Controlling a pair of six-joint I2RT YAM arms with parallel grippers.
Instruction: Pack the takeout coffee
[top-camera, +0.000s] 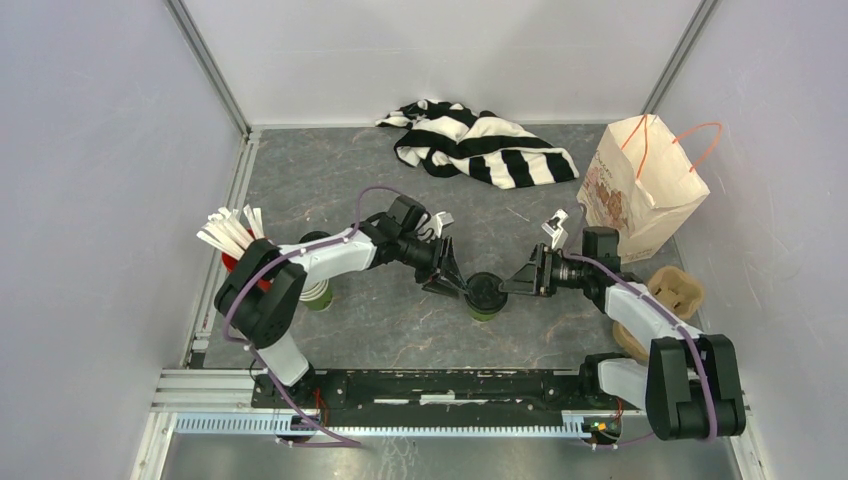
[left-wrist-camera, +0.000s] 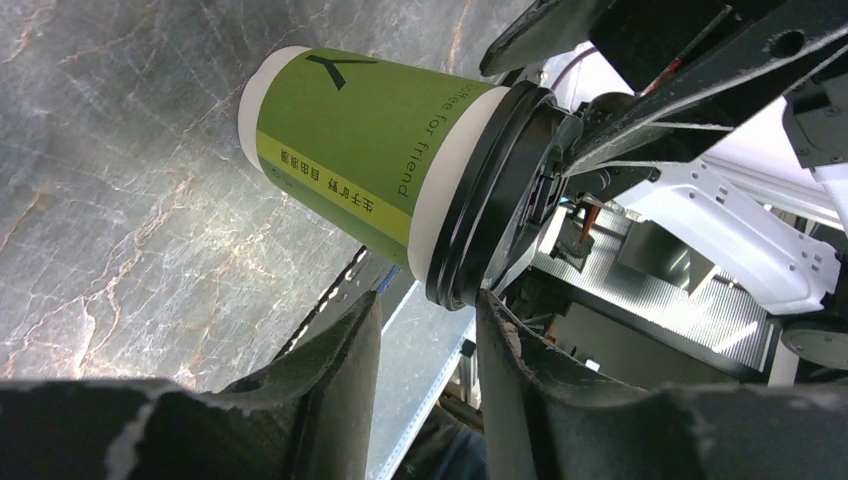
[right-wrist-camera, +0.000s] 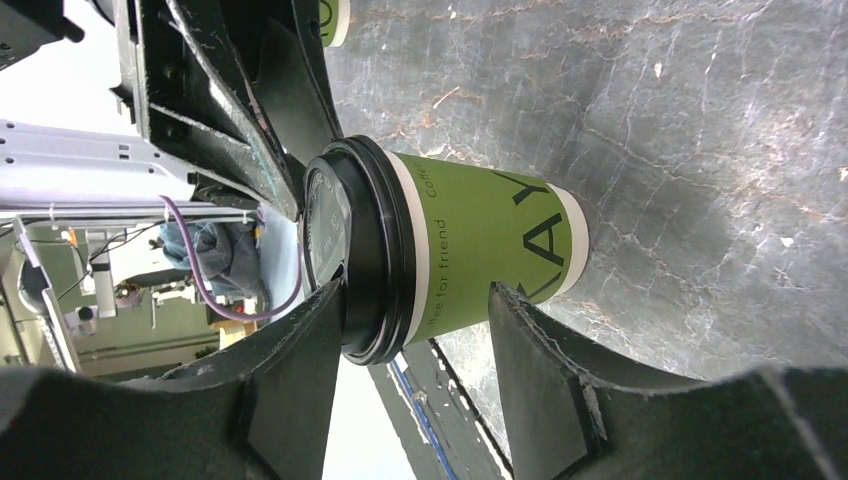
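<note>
One camera sits high behind the arm bases (top-camera: 290, 365), looking down on the whole table (top-camera: 320, 180). The two wrist cameras look out low and close from opposite sides, and all three views share the takeout coffee (top-camera: 487, 297).

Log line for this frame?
takeout coffee: upright, unpacked | left gripper: open, facing it | right gripper: open, facing it | paper bag: standing

Light: bright, even, diffuse from overhead; I get only soft shadows on tabletop (top-camera: 400, 330) under the arms. Glare: pale sheen on tabletop, left wrist view; bkgd past near edge blown white, right wrist view. Focus: takeout coffee (left-wrist-camera: 370, 150) print sharp; left gripper (left-wrist-camera: 430, 300) fingers (left-wrist-camera: 320, 400) dark, soft-edged close-up. Top view crisp.
</note>
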